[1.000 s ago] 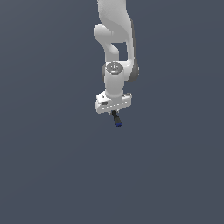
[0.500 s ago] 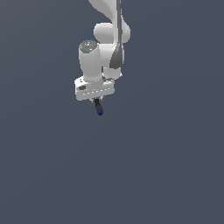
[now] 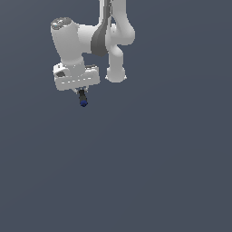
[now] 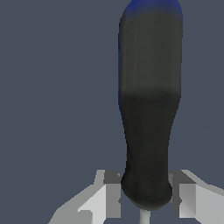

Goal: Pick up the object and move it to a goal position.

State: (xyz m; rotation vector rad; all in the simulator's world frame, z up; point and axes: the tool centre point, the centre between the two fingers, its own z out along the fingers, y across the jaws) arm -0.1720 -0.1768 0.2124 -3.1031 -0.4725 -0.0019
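Note:
The object (image 3: 82, 98) is a short black stick with a bright blue tip. It hangs below my white gripper (image 3: 81, 92) in the exterior view's upper left, well above the grey floor. In the wrist view the object (image 4: 148, 109) fills the middle of the picture as a black handle with its blue end far from the camera. My gripper (image 4: 144, 194) is shut on its near end, with one finger (image 4: 109, 192) on either side.
The white arm (image 3: 108, 41) reaches in from the top of the exterior view. A plain dark grey floor (image 3: 149, 172) lies all around. No other objects or goal marker show.
The arm has carried the object up and towards the exterior view's left. The grip on the object has held.

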